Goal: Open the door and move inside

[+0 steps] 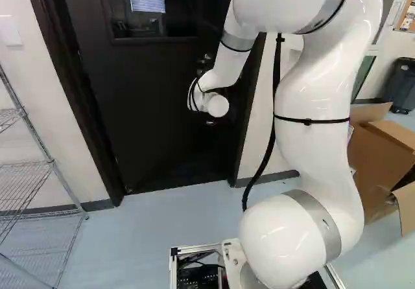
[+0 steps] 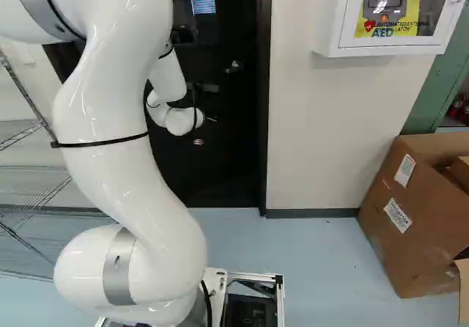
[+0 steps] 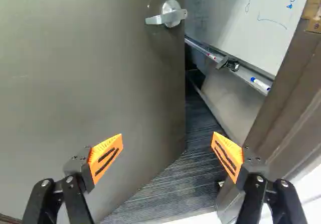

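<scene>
Black, the door (image 1: 139, 120) is hanging partly open, filling the upper middle of the left base view; the claw (image 3: 167, 135) is standing wide apart, gripping nothing, with the handle (image 3: 171, 14) sitting ahead. Opening it further and moving inside are seemingly remaining.

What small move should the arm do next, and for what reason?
Probably ease the open gripper forward against the door near its free edge, pushing it wider: it is off the latch side of the frame, but the gap looks narrow for the base.
</scene>
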Controlling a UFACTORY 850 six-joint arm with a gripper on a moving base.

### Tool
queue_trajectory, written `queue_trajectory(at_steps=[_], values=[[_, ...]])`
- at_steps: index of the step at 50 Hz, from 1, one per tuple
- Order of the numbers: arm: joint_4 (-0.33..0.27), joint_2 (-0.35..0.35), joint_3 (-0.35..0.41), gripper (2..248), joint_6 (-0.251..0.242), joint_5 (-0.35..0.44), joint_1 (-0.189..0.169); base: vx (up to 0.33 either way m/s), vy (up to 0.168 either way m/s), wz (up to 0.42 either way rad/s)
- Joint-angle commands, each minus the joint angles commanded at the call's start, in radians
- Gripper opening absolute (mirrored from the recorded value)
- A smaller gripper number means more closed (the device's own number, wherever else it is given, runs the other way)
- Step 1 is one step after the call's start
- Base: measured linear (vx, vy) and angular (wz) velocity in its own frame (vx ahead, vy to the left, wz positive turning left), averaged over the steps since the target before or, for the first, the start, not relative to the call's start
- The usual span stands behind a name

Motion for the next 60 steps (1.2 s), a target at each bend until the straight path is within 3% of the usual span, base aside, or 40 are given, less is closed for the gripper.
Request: queue_trajectory(at_steps=[20,60], values=[[0.001,0.094,0.112,247,0.0,-0.002,-0.007,0.0,0.0,0.0],[-0.109,0.279,0.317,247,0.0,-0.037,-0.053,0.0,0.0,0.0]])
